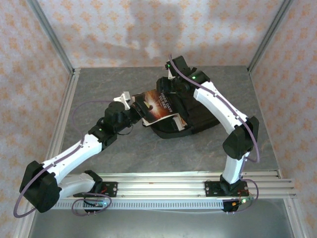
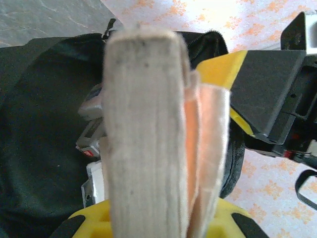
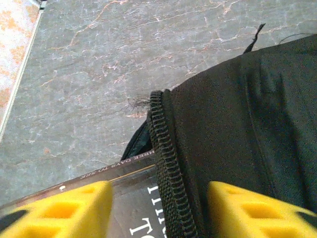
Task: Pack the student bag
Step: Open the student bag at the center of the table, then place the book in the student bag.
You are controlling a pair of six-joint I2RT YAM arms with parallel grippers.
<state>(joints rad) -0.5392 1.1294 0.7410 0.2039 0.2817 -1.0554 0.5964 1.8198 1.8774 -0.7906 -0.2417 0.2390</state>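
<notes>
Jaws: left gripper [image 2: 163,224] clenches the book [image 2: 143,114]; right gripper [image 3: 158,208] gapes astride the limp bag [image 3: 237,114], likely best pinched at its rim.

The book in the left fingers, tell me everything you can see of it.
A thin book with a soft dark cover showing an orange glow and white lettering. Its page edges are yellowed and the cover curls away. The left fingers clamp its near end. Its far end sits under the zip edge of the black backpack.
</notes>
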